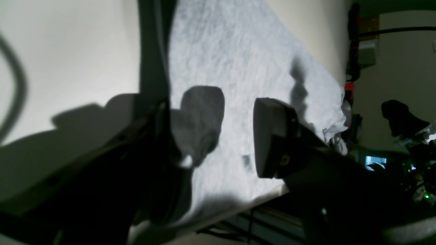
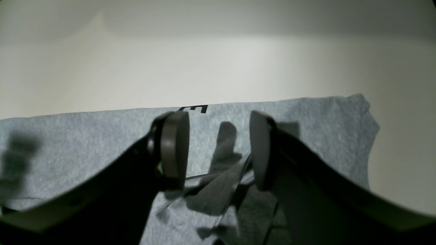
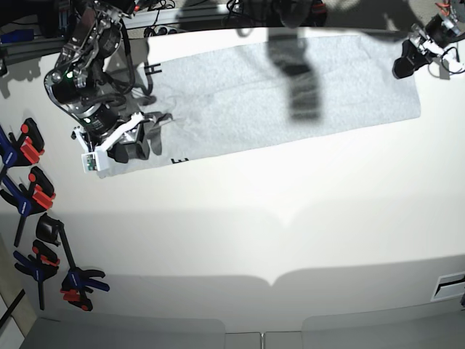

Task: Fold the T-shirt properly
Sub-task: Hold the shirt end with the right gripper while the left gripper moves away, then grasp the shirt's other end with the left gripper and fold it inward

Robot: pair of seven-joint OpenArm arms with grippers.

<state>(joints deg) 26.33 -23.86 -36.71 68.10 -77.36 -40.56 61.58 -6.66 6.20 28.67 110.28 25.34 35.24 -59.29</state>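
The light grey T-shirt (image 3: 290,94) lies as a long flat strip across the far side of the white table (image 3: 254,233). Black lettering (image 2: 194,109) shows at its edge near its left end. My right gripper (image 3: 134,145) hovers over that rumpled left end, open, and only creased fabric (image 2: 218,190) shows between its pads (image 2: 175,149). My left gripper (image 3: 408,62) is at the shirt's far right corner. It stands part open (image 1: 211,136) well above the plain cloth (image 1: 231,61), with nothing between its fingers.
Several black, blue and red clamps (image 3: 33,189) line the table's left edge, with more (image 3: 73,280) lower down. Cables and gear crowd the back edge (image 3: 182,14). A slotted vent (image 3: 450,286) sits at the lower right.
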